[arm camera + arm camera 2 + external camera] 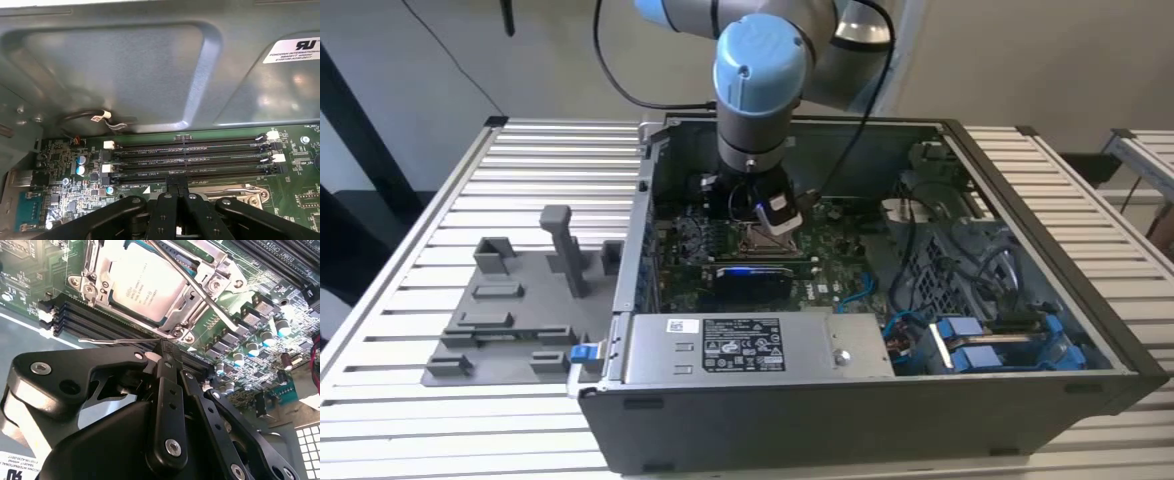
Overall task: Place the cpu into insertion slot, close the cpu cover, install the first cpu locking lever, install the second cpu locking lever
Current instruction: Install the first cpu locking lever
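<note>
The cpu [145, 280] lies flat in the insertion slot [181, 333] on the green board. The silver cpu cover [200, 292] is down around it. One locking lever [210, 300] runs as a straight rod slantwise over the cover's edge. A second, thinner lever [115, 341] sticks out sideways from the socket's corner, and the tip of my gripper [167, 346] is at it partway along. The black fingers are pressed together with nothing between them. In the first wrist view the gripper [177, 186] hangs just above the board. In the exterior view the gripper [771, 225] is low inside the computer case, over the socket.
Black memory slots [190, 160] run beside the socket, with capacitors [240, 357] on its other side. The grey case wall [125, 75] rises close behind. A power supply [747, 345] and blue cables [974, 335] fill the case's front. A grey fixture [507, 310] sits on the exterior view's left.
</note>
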